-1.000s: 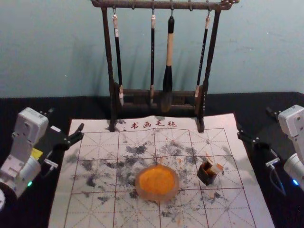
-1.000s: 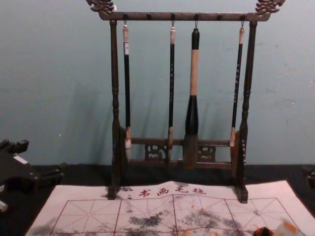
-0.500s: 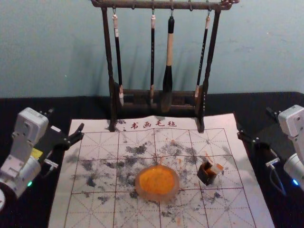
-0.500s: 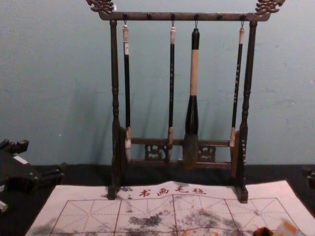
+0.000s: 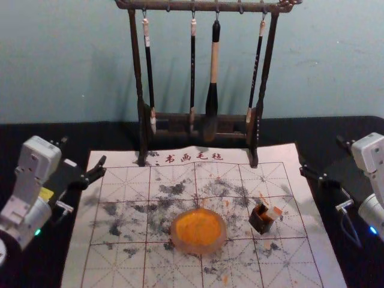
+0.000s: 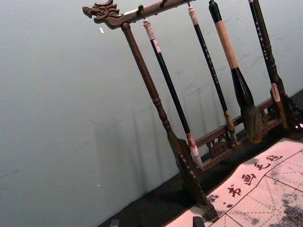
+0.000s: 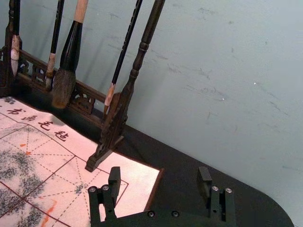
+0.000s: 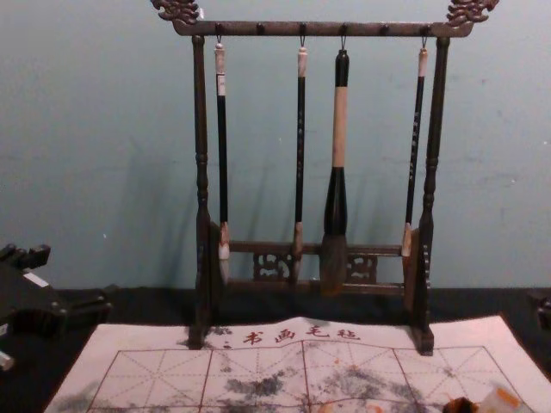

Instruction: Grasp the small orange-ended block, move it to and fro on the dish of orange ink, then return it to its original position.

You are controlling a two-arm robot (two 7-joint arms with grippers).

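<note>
Nothing has changed: the orange-ended block [image 5: 274,213] (ungrasped) sits near three o'clock from the ink dish [image 5: 198,231], left end effector [image 5: 84,150] at ten, right end effector [image 7: 159,171] at two, fingers apart, grasp apparently pending.

I see a dark wooden rack [image 8: 258,29], feet on the far part of a white mat [image 5: 276,155]. Four brushes hang: three thin brushes [image 8: 222,155], one thick brush [image 8: 340,129], third from left in my chest view. Mat has red grid lines, characters, smudges; black worktop [image 5: 336,129] underneath, wall [image 5: 78,60] behind.
</note>
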